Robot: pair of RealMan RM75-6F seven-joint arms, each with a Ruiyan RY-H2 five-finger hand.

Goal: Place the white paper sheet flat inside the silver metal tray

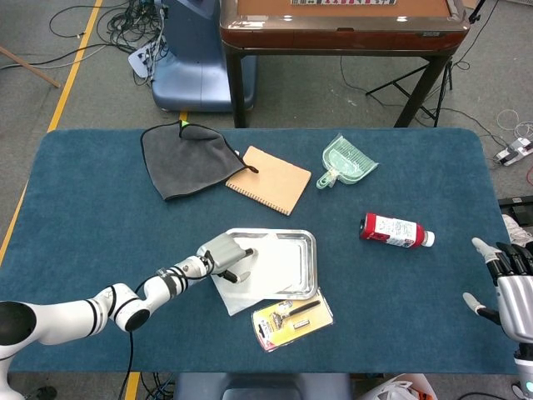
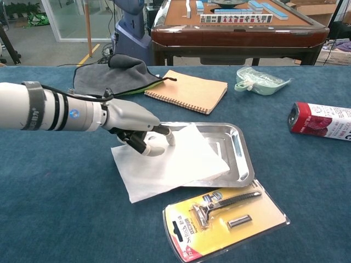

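Note:
The white paper sheet point(image 1: 268, 271) point(image 2: 178, 160) lies half in the silver metal tray point(image 1: 313, 265) point(image 2: 244, 159). Its near left part hangs over the tray's rim onto the blue table. My left hand point(image 1: 226, 254) point(image 2: 137, 127) is on the sheet's far left edge, by the tray's left rim, and presses down on the paper with thumb and a finger. My right hand point(image 1: 510, 285) hovers off the table's right edge with its fingers spread and nothing in it. Only the head view shows it.
A razor in a yellow pack point(image 1: 291, 315) point(image 2: 226, 217) lies against the tray's near rim. Behind the tray are a brown notebook point(image 1: 268, 179), a grey cloth point(image 1: 186, 158) and a green scoop point(image 1: 346, 162). A red bottle point(image 1: 396, 231) lies to the right.

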